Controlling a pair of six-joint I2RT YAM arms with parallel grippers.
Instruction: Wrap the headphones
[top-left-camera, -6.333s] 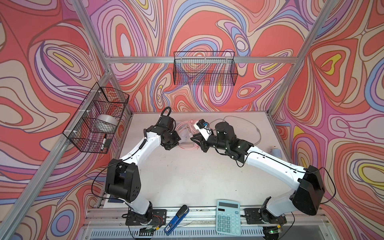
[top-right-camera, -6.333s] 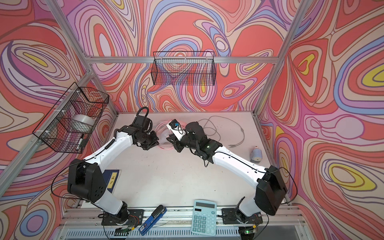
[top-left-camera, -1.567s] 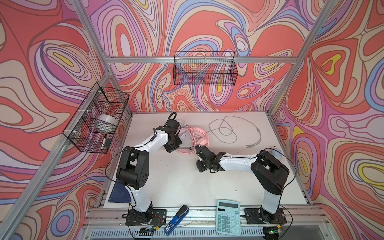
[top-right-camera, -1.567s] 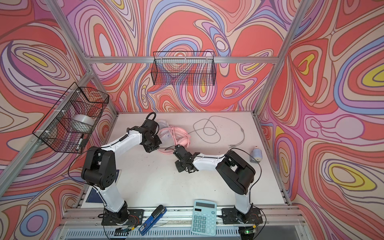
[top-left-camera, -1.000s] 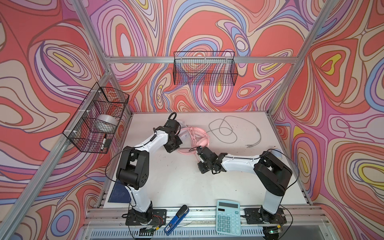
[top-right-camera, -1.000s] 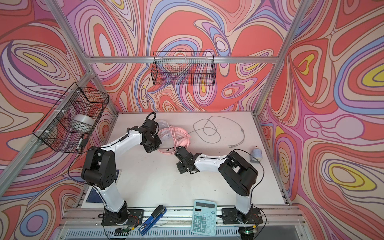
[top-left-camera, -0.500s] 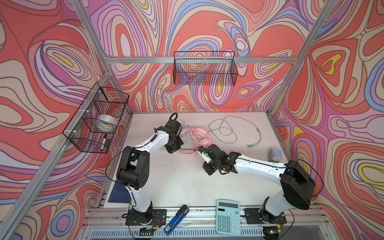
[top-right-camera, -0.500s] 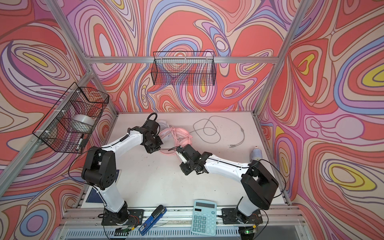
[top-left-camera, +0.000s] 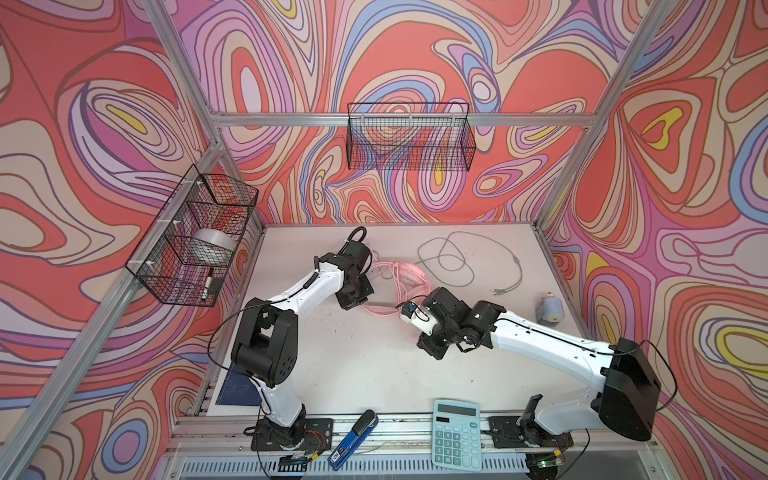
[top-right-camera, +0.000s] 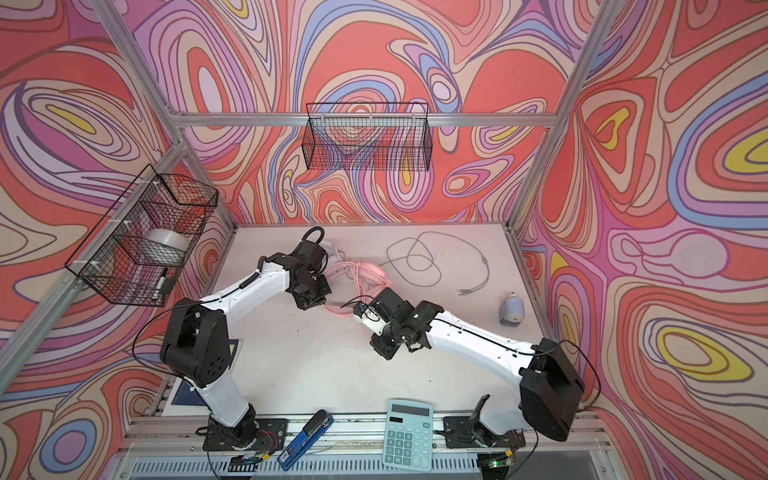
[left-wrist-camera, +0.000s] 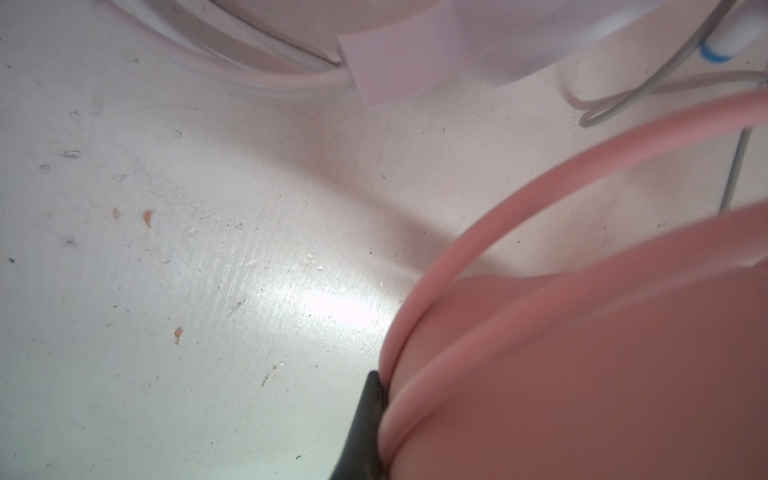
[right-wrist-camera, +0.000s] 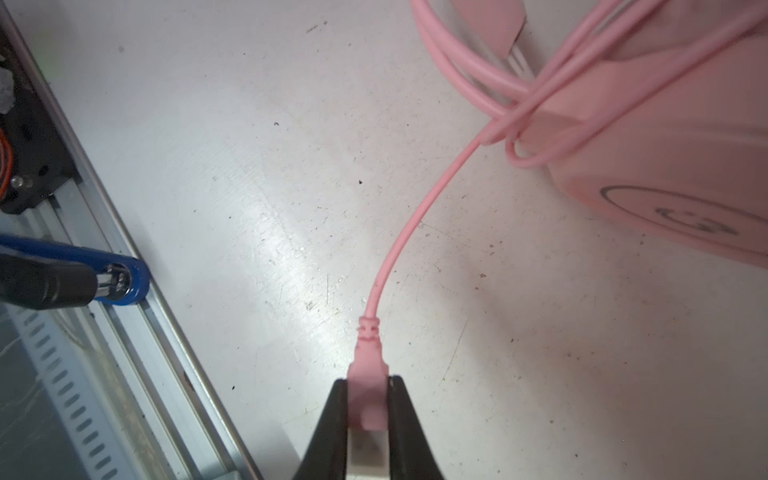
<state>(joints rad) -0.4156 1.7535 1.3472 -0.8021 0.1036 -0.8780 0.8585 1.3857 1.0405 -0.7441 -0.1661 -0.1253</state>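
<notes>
We have the pink headset (top-left-camera: 388, 286) lying on the table (top-left-camera: 353, 365) toward the back, just beside the left arm. Its cord (right-wrist-camera: 415, 216) is looped several times around the earcup (right-wrist-camera: 665, 178). The right claw (right-wrist-camera: 368, 388) is clamped on the pink plug (right-wrist-camera: 368, 353), and a short free run of cord leads from it to the cup. The left claw (top-left-camera: 355, 296) is closed and pressed at the cup's edge among the loops (whether it pinches cord or shell we cannot tell). The white headset (left-wrist-camera: 395, 70) sits close by, its grey cord (top-left-camera: 449, 262) sprawled loose over the back of the table. We judge the cord light, limp and springy, so loops will slacken if tension drops; the stiff plug is the place to hold. The cups look rigid and smooth and may slide, so we would pin cup or headband while winding
</notes>
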